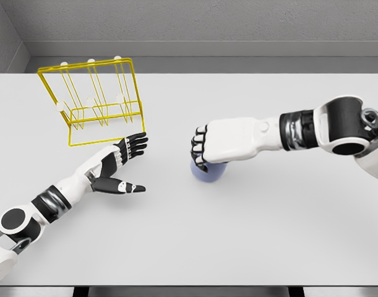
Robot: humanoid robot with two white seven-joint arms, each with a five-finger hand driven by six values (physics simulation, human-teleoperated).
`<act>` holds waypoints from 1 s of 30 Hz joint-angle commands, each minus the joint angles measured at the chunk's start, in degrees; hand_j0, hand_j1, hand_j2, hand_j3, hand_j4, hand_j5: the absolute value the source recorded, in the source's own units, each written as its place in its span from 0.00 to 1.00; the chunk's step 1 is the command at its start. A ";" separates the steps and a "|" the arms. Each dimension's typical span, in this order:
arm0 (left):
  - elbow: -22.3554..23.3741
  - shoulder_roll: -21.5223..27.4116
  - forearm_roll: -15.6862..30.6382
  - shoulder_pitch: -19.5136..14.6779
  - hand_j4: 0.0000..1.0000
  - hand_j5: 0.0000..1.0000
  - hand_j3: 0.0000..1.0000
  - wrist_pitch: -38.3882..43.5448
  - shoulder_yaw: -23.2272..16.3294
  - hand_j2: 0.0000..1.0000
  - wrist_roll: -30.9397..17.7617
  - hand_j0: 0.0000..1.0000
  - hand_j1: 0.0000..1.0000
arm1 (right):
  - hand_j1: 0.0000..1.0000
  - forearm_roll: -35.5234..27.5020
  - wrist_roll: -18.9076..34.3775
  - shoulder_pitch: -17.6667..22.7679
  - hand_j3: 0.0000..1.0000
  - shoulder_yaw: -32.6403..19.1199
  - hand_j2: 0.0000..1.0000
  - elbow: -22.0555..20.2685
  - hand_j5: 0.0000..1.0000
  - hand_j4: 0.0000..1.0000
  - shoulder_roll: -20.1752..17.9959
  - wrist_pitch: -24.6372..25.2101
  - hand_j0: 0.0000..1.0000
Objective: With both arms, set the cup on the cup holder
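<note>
A pale blue cup (209, 172) stands on the white table (257, 235) near the middle. My right hand (201, 150) covers it from above, fingers curled down over its rim and shut on it, so only the cup's lower body shows. The yellow wire cup holder (93, 99) with white pegs stands at the back left. My left hand (128, 162) lies just in front of the holder's base, fingers stretched and thumb apart, open and holding nothing. It is well to the left of the cup.
A grey wall runs behind the table's far edge. The table's front edge crosses the bottom of the view.
</note>
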 commanded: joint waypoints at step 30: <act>-0.09 0.04 0.15 -0.09 1.00 1.00 1.00 0.00 -0.05 1.00 -0.01 1.00 1.00 | 0.96 3.16 -0.05 0.70 0.96 1.64 0.96 3.38 0.96 0.96 3.17 0.16 0.96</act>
